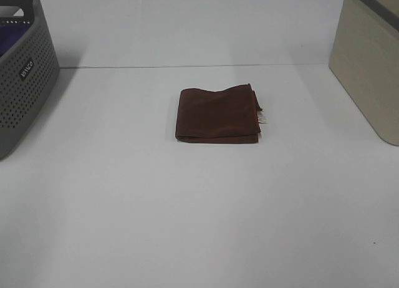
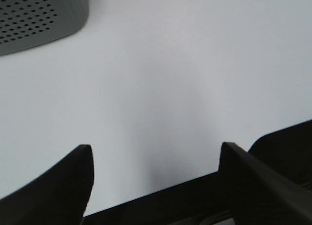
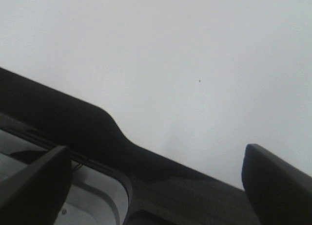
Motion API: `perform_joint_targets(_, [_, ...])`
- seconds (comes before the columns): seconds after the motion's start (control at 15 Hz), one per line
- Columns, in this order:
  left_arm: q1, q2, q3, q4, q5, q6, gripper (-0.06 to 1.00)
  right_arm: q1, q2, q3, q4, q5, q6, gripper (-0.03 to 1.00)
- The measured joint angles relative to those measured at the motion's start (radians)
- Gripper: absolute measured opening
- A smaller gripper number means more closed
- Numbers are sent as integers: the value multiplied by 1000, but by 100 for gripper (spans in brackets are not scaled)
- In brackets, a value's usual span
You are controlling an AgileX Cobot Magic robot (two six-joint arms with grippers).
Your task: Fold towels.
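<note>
On the table [image 1: 199,207], a brown towel [image 1: 217,113] lies folded; both tools [image 2: 155,154] [image 3: 156,159] spread.

Basket [image 1: 22,63] and bin [image 1: 368,63] cut off.

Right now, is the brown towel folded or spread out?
Folded. The towel lies on the table as a compact rectangle with layered edges showing along its front and right side, where a small tag sticks out.
</note>
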Motion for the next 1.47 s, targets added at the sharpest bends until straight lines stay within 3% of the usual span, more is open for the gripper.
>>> perform_joint_targets(0.33, [0, -7, 19, -87, -12, 109, 67, 0, -205, 1, 18, -11, -48, 90])
perform_joint_targets(1.47, [0, -11, 19, -99, -12, 131, 67, 0, -239, 1, 56, -11, -79, 90])
